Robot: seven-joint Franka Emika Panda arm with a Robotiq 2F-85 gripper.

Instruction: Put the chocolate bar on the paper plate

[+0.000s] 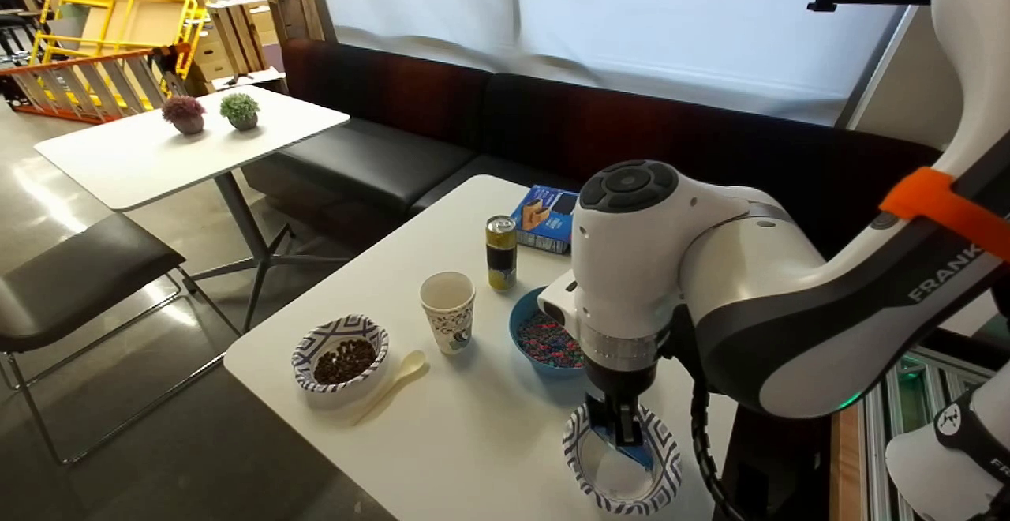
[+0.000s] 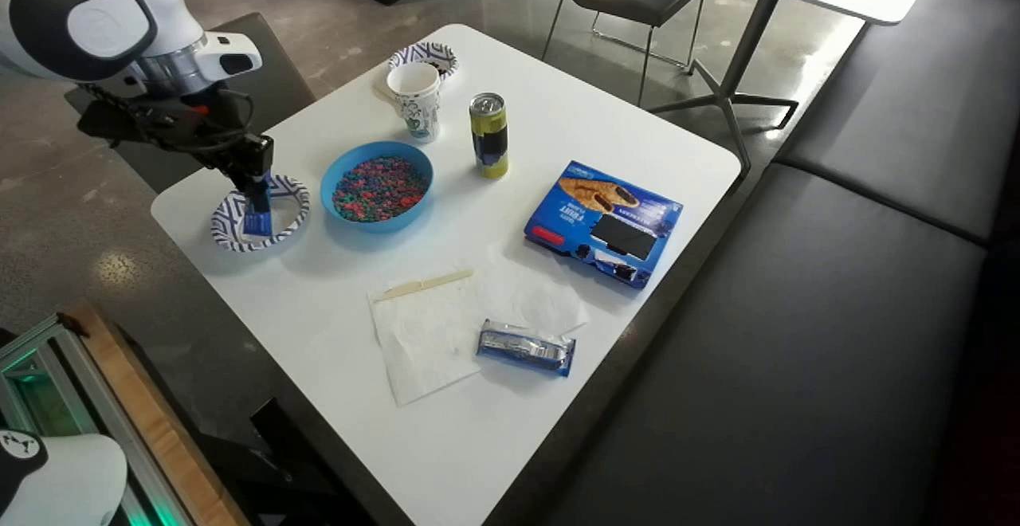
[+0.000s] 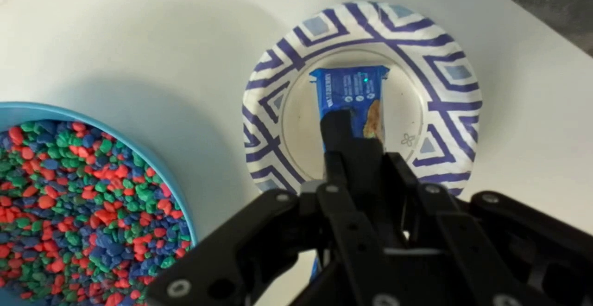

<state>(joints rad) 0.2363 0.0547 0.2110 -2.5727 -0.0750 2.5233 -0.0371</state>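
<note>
The chocolate bar [image 3: 350, 86], in a blue wrapper with light print, is between my gripper's fingers [image 3: 356, 141]. It slants down over the paper plate [image 3: 447, 72], a round white plate with dark stripes on its rim. In an exterior view my gripper [image 2: 259, 190] is above the plate [image 2: 227, 221] and the bar [image 2: 257, 223] hangs below the fingertips. Another exterior view shows the gripper [image 1: 618, 431] and the bar's lower end [image 1: 641, 456] within the plate's rim [image 1: 669, 458]. My gripper is shut on the bar. Its middle is hidden. I cannot tell if it touches the plate.
A blue bowl [image 2: 378, 225] of coloured pebbles stands close beside the plate. A paper cup [image 1: 448, 312], a can [image 1: 502, 256], a striped bowl [image 1: 319, 342] and a spoon [image 1: 394, 385] stand farther along. A blue box [image 2: 606, 223], napkin [image 2: 418, 343] and silver-blue packet [image 2: 526, 348] lie elsewhere.
</note>
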